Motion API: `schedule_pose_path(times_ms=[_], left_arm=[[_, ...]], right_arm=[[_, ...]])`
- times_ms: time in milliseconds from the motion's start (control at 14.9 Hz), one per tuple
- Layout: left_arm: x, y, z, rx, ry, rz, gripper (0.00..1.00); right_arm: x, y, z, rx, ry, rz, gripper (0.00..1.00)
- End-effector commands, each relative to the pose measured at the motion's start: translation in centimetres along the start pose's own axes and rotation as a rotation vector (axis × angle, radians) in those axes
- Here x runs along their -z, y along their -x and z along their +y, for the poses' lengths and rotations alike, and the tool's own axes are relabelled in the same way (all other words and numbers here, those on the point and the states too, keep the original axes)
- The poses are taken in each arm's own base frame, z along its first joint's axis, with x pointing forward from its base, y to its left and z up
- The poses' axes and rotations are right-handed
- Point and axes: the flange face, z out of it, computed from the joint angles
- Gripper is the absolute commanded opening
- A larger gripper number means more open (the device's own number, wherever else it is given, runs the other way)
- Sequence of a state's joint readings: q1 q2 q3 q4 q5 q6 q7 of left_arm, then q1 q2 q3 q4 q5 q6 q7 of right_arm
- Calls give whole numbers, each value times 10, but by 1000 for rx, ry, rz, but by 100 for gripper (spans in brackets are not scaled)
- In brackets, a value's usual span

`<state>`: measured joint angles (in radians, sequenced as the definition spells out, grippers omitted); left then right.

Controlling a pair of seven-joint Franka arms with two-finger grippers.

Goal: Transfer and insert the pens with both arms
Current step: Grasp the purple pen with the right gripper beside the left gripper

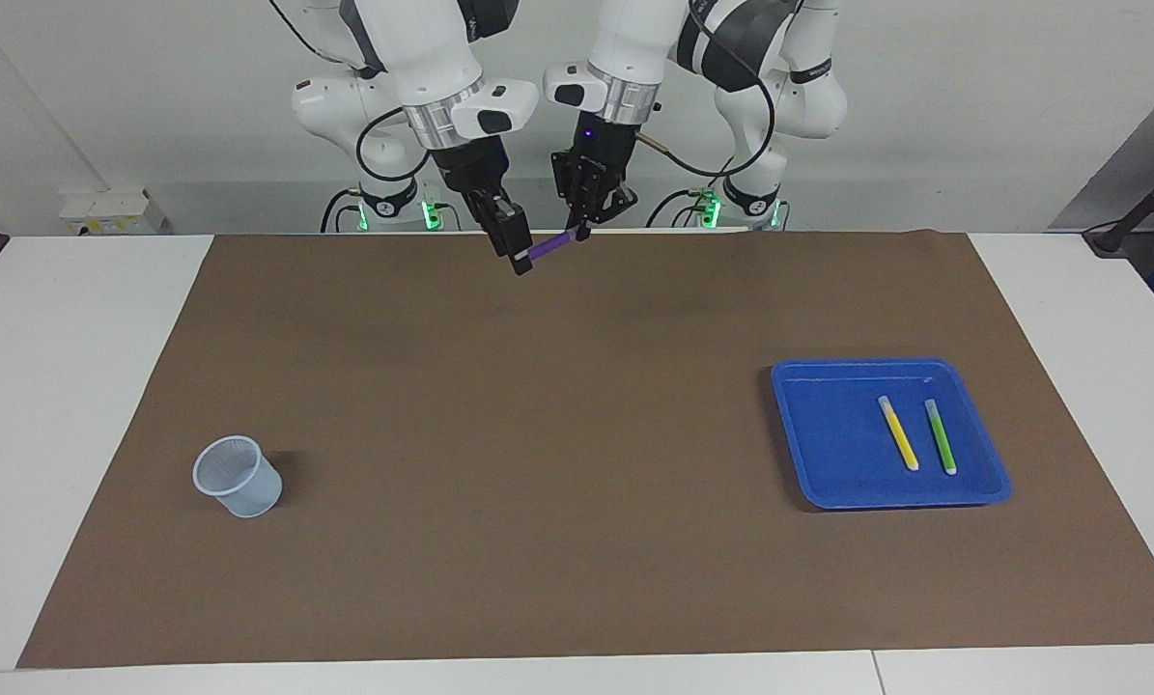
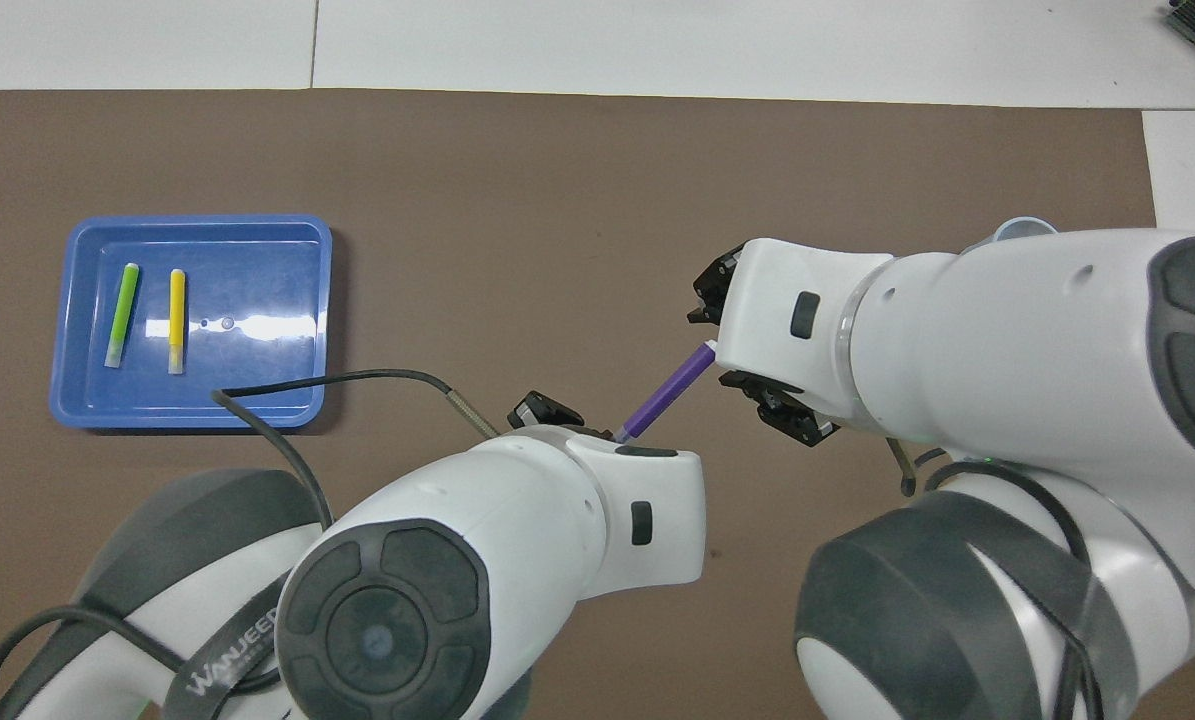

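The left pincer (image 1: 581, 230) was clamped on one end of the purple pen (image 1: 548, 247), holding it in the air over the middle of the brown mat (image 1: 577, 463). In the facing view the pen ran from the left pincer toward eight o'clock, and its whitish cap end lay inside the right pincer (image 1: 520, 261). The fingers (image 2: 769, 398) of the right pincer stood on either side of that cap end; they had not yet gripped it. Both pincers hung together above the middle of the mat. In the overhead view the blue tray (image 2: 189, 419) lay at about nine o'clock from the held pen, toward the left arm's end of the desk. The yellow pen (image 2: 176, 320) and the green pen (image 2: 121, 314) lay flat in it, side by side and apart, the green one closer to the tray's outer wall. In the facing view the pale mesh cup (image 1: 238, 475) stood upright on the mat at about seven o'clock from the pincers, toward the right arm's end.
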<state>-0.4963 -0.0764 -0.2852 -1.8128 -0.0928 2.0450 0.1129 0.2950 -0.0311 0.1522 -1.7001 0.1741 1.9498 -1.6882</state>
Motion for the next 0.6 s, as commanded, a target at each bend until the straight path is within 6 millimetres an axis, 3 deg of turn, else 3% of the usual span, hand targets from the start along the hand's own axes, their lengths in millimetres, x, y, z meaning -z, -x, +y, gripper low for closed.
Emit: schedule_pose_path(times_ms=[0, 402, 536], left_arm=[[2, -6, 2, 6, -15, 11, 0], [9, -11, 2, 5, -13, 16, 0], [9, -12, 2, 5, -12, 16, 0]], right_arm=[[1, -3, -6, -11, 15, -13, 51], [-6, -3, -13, -5, 28, -20, 48], [-9, -17, -14, 26, 34, -15, 45]])
